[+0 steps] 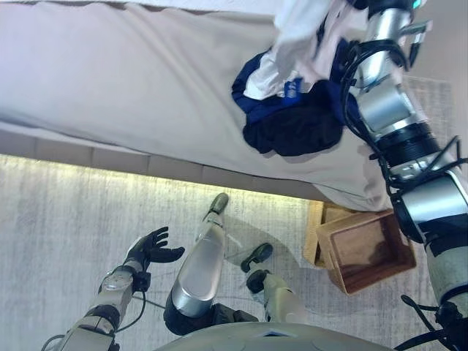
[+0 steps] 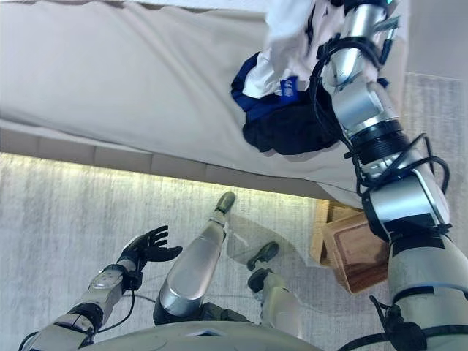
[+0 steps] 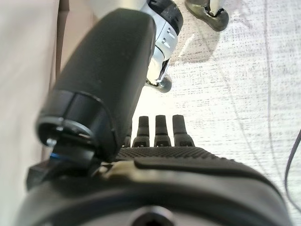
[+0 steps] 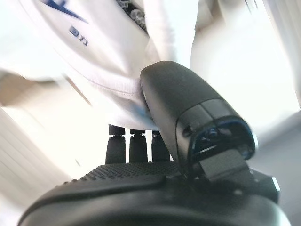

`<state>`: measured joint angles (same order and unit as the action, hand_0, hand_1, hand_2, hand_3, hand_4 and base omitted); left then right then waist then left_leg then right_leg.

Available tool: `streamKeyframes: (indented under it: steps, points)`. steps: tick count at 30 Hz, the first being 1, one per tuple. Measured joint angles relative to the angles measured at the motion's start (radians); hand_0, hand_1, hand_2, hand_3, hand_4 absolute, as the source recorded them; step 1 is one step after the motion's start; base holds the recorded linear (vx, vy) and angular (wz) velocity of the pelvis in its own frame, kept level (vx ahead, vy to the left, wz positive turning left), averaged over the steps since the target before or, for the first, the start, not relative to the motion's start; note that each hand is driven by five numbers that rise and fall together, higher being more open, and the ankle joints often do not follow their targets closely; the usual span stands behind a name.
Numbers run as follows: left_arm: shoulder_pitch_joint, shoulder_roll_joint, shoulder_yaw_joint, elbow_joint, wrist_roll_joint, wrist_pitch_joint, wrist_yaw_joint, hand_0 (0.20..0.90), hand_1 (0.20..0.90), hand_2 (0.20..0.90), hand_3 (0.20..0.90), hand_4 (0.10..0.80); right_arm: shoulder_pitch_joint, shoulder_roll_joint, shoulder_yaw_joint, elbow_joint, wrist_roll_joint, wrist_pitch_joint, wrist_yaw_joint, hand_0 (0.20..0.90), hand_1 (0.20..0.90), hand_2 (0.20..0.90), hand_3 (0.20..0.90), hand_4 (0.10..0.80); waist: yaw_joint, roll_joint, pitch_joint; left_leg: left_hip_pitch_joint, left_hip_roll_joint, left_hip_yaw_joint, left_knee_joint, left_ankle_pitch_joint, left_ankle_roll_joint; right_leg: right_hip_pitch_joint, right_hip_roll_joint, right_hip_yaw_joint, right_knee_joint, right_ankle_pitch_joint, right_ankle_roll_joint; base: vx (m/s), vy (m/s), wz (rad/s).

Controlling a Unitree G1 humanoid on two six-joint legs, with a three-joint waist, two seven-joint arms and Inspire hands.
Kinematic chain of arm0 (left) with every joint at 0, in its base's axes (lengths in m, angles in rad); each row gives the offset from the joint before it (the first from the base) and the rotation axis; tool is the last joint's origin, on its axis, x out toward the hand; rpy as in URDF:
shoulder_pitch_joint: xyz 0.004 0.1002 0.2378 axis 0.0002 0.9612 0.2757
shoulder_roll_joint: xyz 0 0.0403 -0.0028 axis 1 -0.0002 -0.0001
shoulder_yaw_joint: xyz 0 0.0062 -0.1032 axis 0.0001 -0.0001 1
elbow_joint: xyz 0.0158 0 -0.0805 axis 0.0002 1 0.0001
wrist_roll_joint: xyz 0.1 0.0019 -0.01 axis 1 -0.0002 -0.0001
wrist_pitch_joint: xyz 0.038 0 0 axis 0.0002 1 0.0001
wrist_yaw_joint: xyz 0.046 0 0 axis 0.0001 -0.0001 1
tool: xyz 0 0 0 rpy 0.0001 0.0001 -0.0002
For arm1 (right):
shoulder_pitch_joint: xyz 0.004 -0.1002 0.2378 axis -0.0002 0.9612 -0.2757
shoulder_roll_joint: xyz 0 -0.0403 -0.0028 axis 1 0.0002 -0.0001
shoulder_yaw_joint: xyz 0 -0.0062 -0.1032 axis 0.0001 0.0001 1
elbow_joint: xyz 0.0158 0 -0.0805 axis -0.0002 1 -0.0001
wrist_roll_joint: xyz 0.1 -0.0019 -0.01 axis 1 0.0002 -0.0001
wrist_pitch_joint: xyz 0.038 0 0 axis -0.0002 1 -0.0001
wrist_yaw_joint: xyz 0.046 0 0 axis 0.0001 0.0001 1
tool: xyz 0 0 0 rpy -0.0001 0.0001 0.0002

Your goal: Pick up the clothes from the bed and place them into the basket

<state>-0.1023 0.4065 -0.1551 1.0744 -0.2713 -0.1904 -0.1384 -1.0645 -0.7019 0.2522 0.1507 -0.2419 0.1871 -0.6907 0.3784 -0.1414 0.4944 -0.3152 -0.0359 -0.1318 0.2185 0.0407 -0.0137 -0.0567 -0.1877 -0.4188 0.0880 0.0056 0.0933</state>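
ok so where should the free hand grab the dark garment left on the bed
Best guess: pinch the bunched dark garment at its rounded lower edge, coming from the bed's near side, where the folds hang toward the robot. The right hand already grips the white cloth; the left hand hangs open over the rug.

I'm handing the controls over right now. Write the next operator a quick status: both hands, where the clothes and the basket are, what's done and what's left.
Right hand: raised over the bed, thumb and fingers pinching a white garment lifted off it.
Left hand: open, idle, low over the carpet, holding nothing.
Clothes: a navy, white and black pile lies on the bed near its edge, under the lifted piece.
Basket: the wooden basket stands on the floor beside the bed, below the right arm; nothing shows inside it.
Done: one garment grasped.
Left: carry it to the basket, release, then fetch the pile.
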Motion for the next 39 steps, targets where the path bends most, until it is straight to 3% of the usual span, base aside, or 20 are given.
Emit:
streamKeyframes:
  steps: [4, 9, 12, 16, 20, 27, 31, 36, 37, 38, 39]
  points:
    - [0.039, 0.005, 0.024, 0.0, 0.063, 0.04, 0.021, 0.9, 0.9, 0.9, 0.9, 0.8, 0.093, -0.046, -0.095, -0.196, -0.055, 0.005, -0.041, 0.3, 0.3, 0.3, 0.2, 0.1, -0.08, -0.037, -0.035, 0.042, 0.007, 0.06, 0.003, -0.019, 0.003, 0.021, -0.004, 0.054, -0.022, 0.002, 0.002, 0.036, -0.116, -0.44]
    - [0.055, -0.001, 0.038, -0.002, 0.117, 0.096, 0.031, 0.9, 0.9, 0.9, 0.9, 0.8, 0.225, -0.119, -0.179, -0.28, -0.052, 0.016, -0.048, 0.3, 0.3, 0.3, 0.2, 0.1, -0.183, -0.041, -0.119, 0.09, 0.031, 0.128, -0.024, -0.033, -0.002, 0.047, 0.012, 0.111, -0.086, 0.033, 0.002, -0.005, -0.109, -0.43]
    - [0.076, -0.016, 0.033, -0.001, 0.131, 0.122, 0.036, 0.9, 0.9, 0.9, 0.9, 0.8, 0.327, -0.126, -0.19, -0.28, -0.044, 0.023, -0.048, 0.3, 0.3, 0.3, 0.2, 0.1, -0.228, -0.021, -0.207, 0.134, 0.042, 0.16, -0.063, -0.031, -0.003, 0.063, 0.02, 0.141, -0.11, 0.035, -0.001, -0.039, -0.086, -0.33]
    - [0.101, -0.062, 0.03, 0.0, 0.157, 0.151, 0.038, 0.9, 0.9, 0.9, 0.9, 0.8, 0.422, -0.142, -0.21, -0.266, -0.011, 0.034, -0.046, 0.3, 0.3, 0.3, 0.2, 0.1, -0.282, 0.036, -0.288, 0.206, 0.052, 0.198, -0.133, -0.01, -0.012, 0.093, 0.032, 0.175, -0.139, 0.039, -0.005, -0.071, -0.086, -0.32]
    - [0.115, -0.093, 0.01, -0.001, 0.175, 0.174, 0.035, 0.9, 0.9, 0.9, 0.9, 0.8, 0.51, -0.142, -0.249, -0.181, 0.013, 0.036, -0.004, 0.3, 0.3, 0.3, 0.2, 0.1, -0.325, 0.081, -0.325, 0.291, 0.067, 0.227, -0.236, 0.035, -0.026, 0.129, 0.054, 0.207, -0.178, 0.048, 0.005, -0.037, -0.142, -0.26]
    - [0.109, -0.113, -0.033, -0.001, 0.187, 0.183, 0.015, 0.9, 0.9, 0.9, 0.9, 0.8, 0.658, -0.14, -0.232, 0.035, 0.034, 0.052, 0.233, 0.3, 0.3, 0.3, 0.2, 0.1, -0.369, 0.098, -0.335, 0.362, 0.112, 0.279, -0.306, 0.059, -0.043, 0.13, 0.102, 0.266, -0.18, 0.048, 0.005, -0.012, -0.17, -0.29]
    - [0.069, -0.107, -0.113, 0.0, 0.172, 0.182, 0.015, 0.9, 0.9, 0.9, 0.9, 0.8, 0.639, -0.138, -0.157, 0.246, 0.033, 0.078, 0.27, 0.3, 0.3, 0.3, 0.2, 0.1, -0.384, 0.113, -0.335, 0.313, 0.128, 0.287, -0.295, 0.067, -0.048, 0.076, 0.116, 0.274, -0.179, 0.052, -0.001, -0.286, -0.179, -0.11]
    - [-0.018, -0.113, -0.168, -0.008, 0.097, 0.165, 0.024, 0.9, 0.9, 0.9, 0.9, 0.8, 0.512, -0.138, -0.078, 0.467, 0.061, 0.132, 0.268, 0.3, 0.3, 0.3, 0.2, 0.1, -0.384, 0.19, -0.263, 0.203, 0.143, 0.293, -0.294, 0.108, -0.045, -0.039, 0.131, 0.284, -0.179, 0.078, -0.018, -0.234, -0.152, -0.09]
    - [-0.032, -0.113, -0.172, -0.019, 0.09, 0.164, 0.027, 0.9, 0.9, 0.9, 0.9, 0.8, 0.494, -0.138, -0.078, 0.482, 0.065, 0.143, 0.265, 0.568, 0.568, 0.568, 0.513, 0.413, -0.384, 0.207, -0.234, 0.192, 0.145, 0.293, -0.295, 0.116, -0.047, -0.052, 0.133, 0.285, -0.179, 0.084, -0.021, -0.097, -0.096, -0.05]
    - [-0.042, -0.113, -0.179, -0.032, 0.074, 0.161, 0.029, 0.9, 0.9, 0.9, 0.9, 0.8, 0.475, -0.138, -0.077, 0.504, 0.065, 0.144, 0.263, 0.9, 0.9, 0.9, 0.9, 0.8, -0.384, 0.225, -0.209, 0.177, 0.148, 0.293, -0.296, 0.121, -0.05, -0.065, 0.134, 0.286, -0.179, 0.089, -0.021, -0.076, -0.079, -0.06]
    - [-0.048, -0.113, -0.184, -0.037, 0.071, 0.154, 0.032, 0.9, 0.9, 0.9, 0.9, 0.8, 0.454, -0.138, -0.062, 0.533, 0.065, 0.152, 0.263, 0.9, 0.9, 0.9, 0.9, 0.8, -0.382, 0.24, -0.187, 0.165, 0.152, 0.294, -0.295, 0.127, -0.055, -0.079, 0.137, 0.288, -0.179, 0.094, -0.022, -0.103, -0.085, -0.1]
